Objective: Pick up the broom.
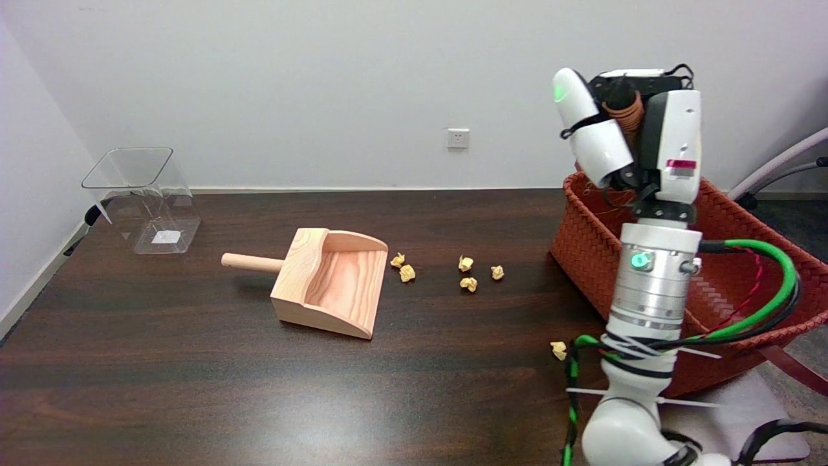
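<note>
Hand (621, 133): raised above the basket, closed around the broom.
Broom (625, 107): only a brown ribbed handle with a dark tip is seen, enclosed by the fingers.
Dustpan (330, 281): laid on the surface (194, 362), far left of the hand.

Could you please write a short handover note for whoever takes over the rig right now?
Right hand: raised above the red basket, fingers closed around a brown ribbed handle with a black tip, apparently the broom; its head is hidden behind the hand.
Dustpan lies mid-table, with paper scraps to its right.
Done: broom looks lifted clear of the basket.
Left: confirm the grip is secure and keep it raised.
</note>
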